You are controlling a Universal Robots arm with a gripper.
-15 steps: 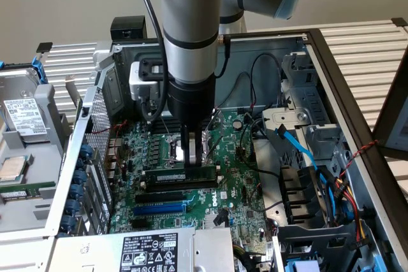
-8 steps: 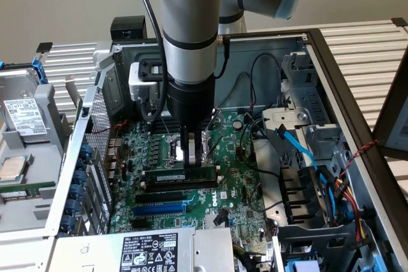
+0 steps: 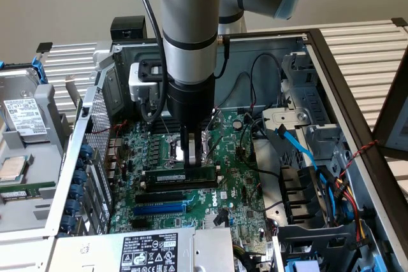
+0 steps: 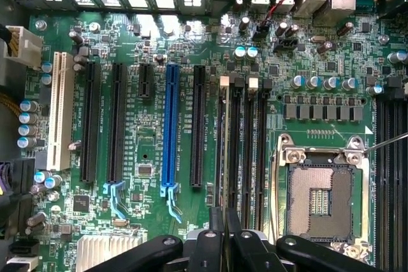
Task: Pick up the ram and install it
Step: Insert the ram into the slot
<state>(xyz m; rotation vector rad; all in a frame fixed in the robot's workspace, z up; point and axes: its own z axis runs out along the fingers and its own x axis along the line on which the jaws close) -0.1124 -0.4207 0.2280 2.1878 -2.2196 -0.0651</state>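
Gripping the ram [image 3: 182,176] edge-on in the clenched gripper [image 4: 224,229], right at the black memory slots [image 4: 245,151] beside the empty CPU socket [image 4: 319,199]; pickup done, full seating seemingly left.

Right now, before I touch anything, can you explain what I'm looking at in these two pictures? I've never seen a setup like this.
It is a robot arm reaching down into an open computer case. One picture comes from a camera standing off to the side; the other from a camera on the arm's wrist, looking straight down at the green motherboard. The gripper, its two-fingered hand, is pinched shut on the ram, a thin memory stick, standing on edge at a black slot beside the square processor socket.
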